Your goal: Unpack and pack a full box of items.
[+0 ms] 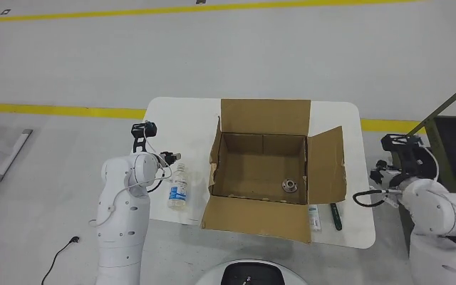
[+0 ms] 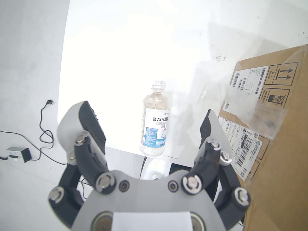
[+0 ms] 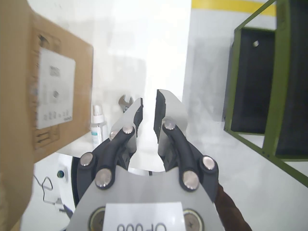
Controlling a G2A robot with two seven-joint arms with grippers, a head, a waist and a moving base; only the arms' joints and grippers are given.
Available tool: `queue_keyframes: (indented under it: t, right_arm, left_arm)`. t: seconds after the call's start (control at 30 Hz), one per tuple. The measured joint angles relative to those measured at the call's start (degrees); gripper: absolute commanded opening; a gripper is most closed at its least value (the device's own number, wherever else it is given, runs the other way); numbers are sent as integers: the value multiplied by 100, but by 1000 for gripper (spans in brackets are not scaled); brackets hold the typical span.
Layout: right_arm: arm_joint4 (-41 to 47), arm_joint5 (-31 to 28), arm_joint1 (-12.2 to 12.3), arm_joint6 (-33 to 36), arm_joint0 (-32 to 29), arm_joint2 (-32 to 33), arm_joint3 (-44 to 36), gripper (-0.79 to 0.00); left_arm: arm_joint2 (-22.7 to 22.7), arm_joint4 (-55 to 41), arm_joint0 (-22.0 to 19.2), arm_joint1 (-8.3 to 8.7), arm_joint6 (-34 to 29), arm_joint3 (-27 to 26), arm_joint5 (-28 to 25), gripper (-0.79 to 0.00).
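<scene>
An open cardboard box (image 1: 260, 217) stands in the middle of the white table (image 1: 185, 121); its labelled side shows in the left wrist view (image 2: 276, 150) and the right wrist view (image 3: 14, 78). A small round metal part (image 1: 289, 185) lies on the box floor. A clear bottle (image 1: 178, 189) with a blue-and-white label lies on the table left of the box. My left gripper (image 2: 151, 118) hovers over the bottle (image 2: 155, 123), open and empty. Off the table's right edge, my right gripper (image 3: 149, 102) is partly open and closing on nothing.
A small spray bottle (image 1: 314, 217) and a wrench (image 1: 335, 216) lie on the table right of the box's front corner. A clear plastic bag (image 2: 255, 106) rests against the box. A green metal rack (image 3: 264, 85) stands beside the table's right side.
</scene>
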Motion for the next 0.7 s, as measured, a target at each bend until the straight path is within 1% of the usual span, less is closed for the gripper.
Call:
queue_keyframes:
  t: [0.07,0.13,0.27,0.33,0.43,0.53,0.7]
  right_arm:
    - [218,-41,22,-70,199,62,-318,-785]
    - [455,-69,38,-99,421,-54,-569,-785]
    - [818,-184,60,-60,804,-603,-816,-785]
    - [771,-253,76,-1,995,-914,-852,-785]
    - [640,-284,84,117,1306,-1520,-777,-785]
    - [322,-322,83,306,1598,-2197,-555,-785]
    - [-251,-207,31,538,2081,-3317,104,-785]
  left_arm:
    - [0,0,0,0,0,0,0,0]
    - [0,0,0,0,0,0,0,0]
    - [0,0,0,0,0,0,0,0]
    - [0,0,0,0,0,0,0,0]
    - [0,0,0,0,0,0,0,0]
    - [0,0,0,0,0,0,0,0]
    - [0,0,0,0,0,0,0,0]
